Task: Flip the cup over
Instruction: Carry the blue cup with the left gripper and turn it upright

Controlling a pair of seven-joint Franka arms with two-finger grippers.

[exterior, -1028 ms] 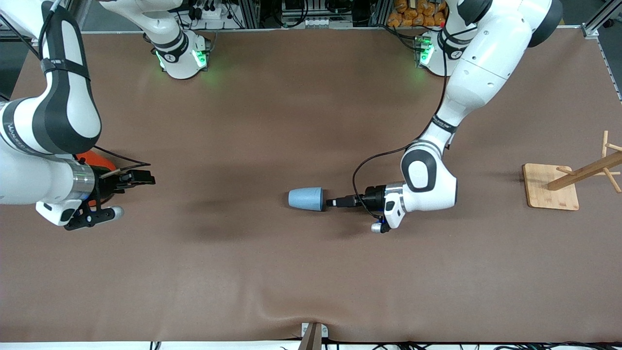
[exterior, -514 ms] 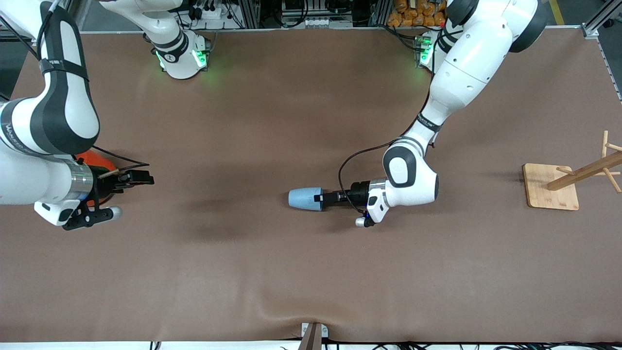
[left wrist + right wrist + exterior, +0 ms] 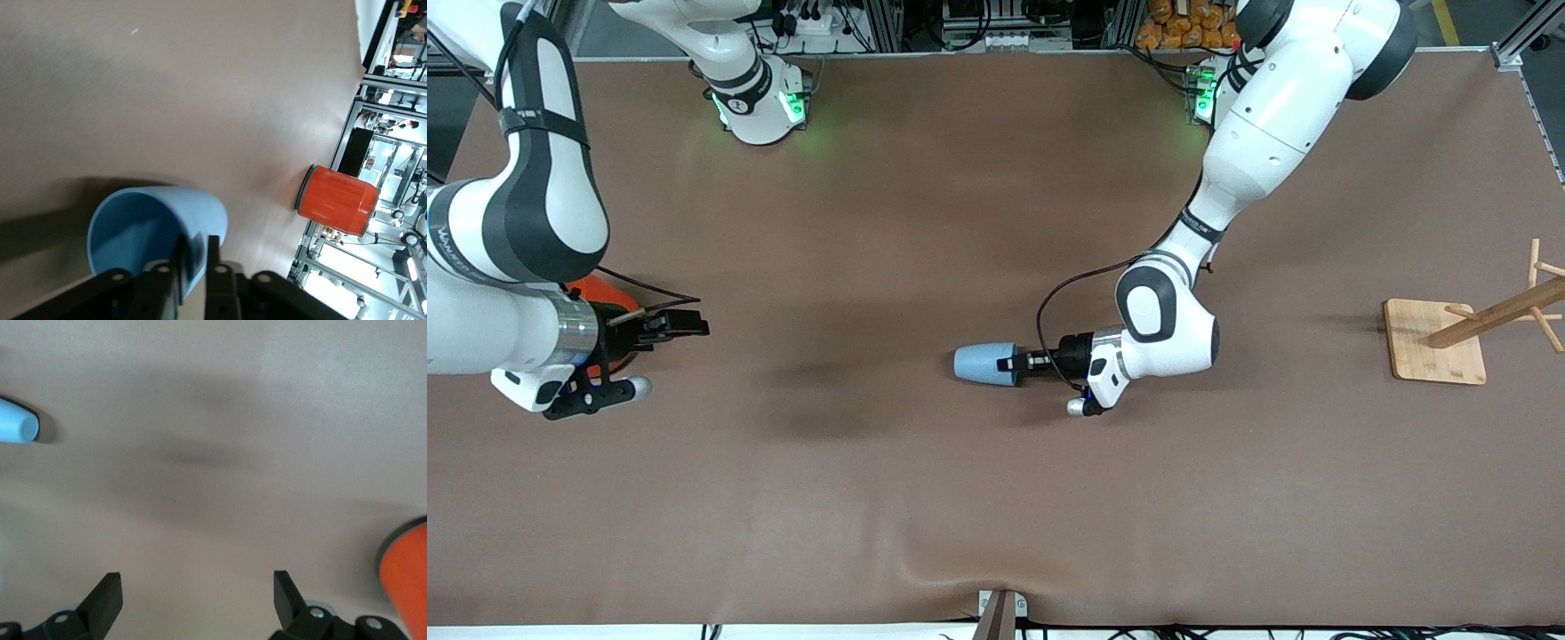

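The light blue cup [image 3: 980, 364] lies on its side near the middle of the brown table, its mouth turned toward the left arm's end. My left gripper [image 3: 1009, 364] is low at the cup's mouth. In the left wrist view one finger is inside the cup [image 3: 153, 220] and the other outside, so the left gripper [image 3: 195, 243] is shut on the rim wall. My right gripper [image 3: 683, 326] waits open at the right arm's end of the table. It holds nothing [image 3: 197, 583], and the cup's small base [image 3: 15, 420] shows farther off in the right wrist view.
An orange-red can [image 3: 591, 289] lies partly hidden under the right arm; it also shows from both wrists as the can [image 3: 337, 200] and the can's edge [image 3: 408, 580]. A wooden rack on a square base [image 3: 1414, 342] stands at the left arm's end.
My left gripper slid toward the cup, put one finger inside its mouth and shut on the rim. The cup and the right arm have stayed put.
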